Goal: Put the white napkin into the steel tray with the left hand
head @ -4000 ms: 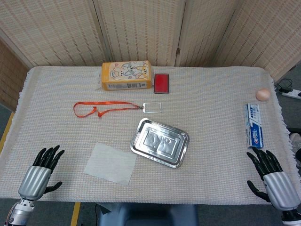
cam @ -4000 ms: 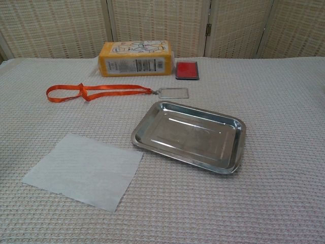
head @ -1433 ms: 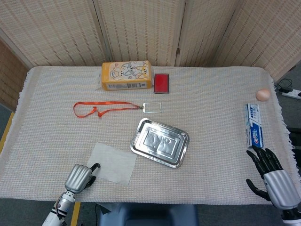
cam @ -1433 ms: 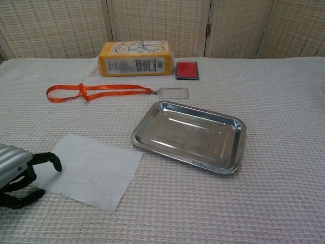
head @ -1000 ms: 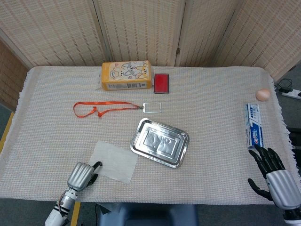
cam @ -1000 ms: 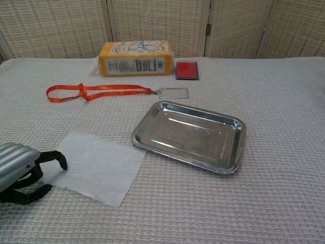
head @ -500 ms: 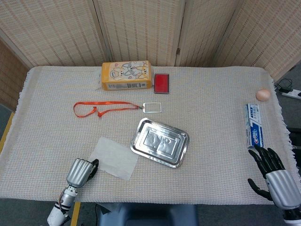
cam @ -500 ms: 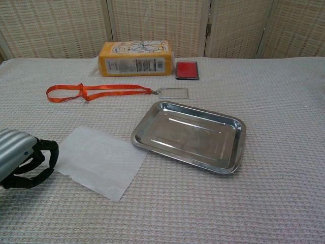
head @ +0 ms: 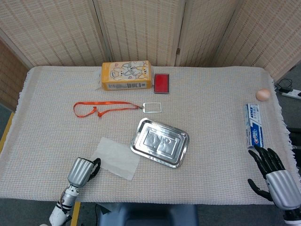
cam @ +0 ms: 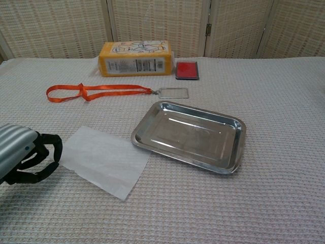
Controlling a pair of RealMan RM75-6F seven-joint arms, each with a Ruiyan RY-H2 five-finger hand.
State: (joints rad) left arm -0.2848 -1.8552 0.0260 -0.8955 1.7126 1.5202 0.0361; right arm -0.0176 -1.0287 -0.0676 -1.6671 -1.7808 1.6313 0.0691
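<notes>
The white napkin [head: 116, 158] [cam: 104, 160] lies flat on the woven cloth, just left of the steel tray [head: 160, 142] [cam: 189, 136], with its right corner close to the tray's rim. My left hand [head: 81, 172] [cam: 25, 155] sits at the napkin's left corner. Its black fingers are curled onto that corner and seem to pinch it. The tray has nothing in it. My right hand [head: 275, 176] hangs at the table's near right edge with its fingers spread and nothing in them; it is out of the chest view.
An orange lanyard [head: 101, 108] [cam: 96, 91] with a clear badge holder lies beyond the napkin. A yellow box [head: 126, 75] [cam: 135, 58] and a red pad [head: 161, 83] [cam: 187, 69] stand at the back. A toothpaste box [head: 253, 125] and an egg [head: 263, 94] lie far right.
My left hand came in from the left edge, curled onto the napkin's corner and has moved right; the napkin has slid and turned toward the tray. The right hand has barely moved.
</notes>
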